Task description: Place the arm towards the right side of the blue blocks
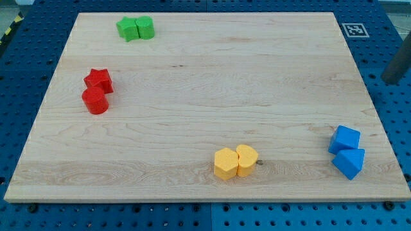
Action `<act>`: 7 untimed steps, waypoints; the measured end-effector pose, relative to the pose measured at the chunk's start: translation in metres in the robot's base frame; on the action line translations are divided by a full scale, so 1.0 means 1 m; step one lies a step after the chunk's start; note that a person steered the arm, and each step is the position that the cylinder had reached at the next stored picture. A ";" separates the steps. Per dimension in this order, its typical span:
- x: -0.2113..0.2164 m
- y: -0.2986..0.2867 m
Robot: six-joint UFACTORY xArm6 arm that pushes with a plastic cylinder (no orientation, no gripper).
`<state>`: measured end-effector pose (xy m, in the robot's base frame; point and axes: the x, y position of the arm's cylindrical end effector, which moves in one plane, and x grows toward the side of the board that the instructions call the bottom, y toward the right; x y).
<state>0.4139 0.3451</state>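
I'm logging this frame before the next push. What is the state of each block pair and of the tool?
Blue blocks: touching pair, near the board's right edge, lower right.
Yellow blocks: touching pair, near the bottom edge.
Red blocks: touching pair, at the view's left.
Green blocks: touching pair, at the view's top.
My tip: visible, the lower end of the dark rod at the right border, off the board.

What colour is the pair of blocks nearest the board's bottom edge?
Yellow blocks, seen in the camera view.
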 end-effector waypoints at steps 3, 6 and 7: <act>0.139 0.000; 0.146 -0.033; 0.146 -0.041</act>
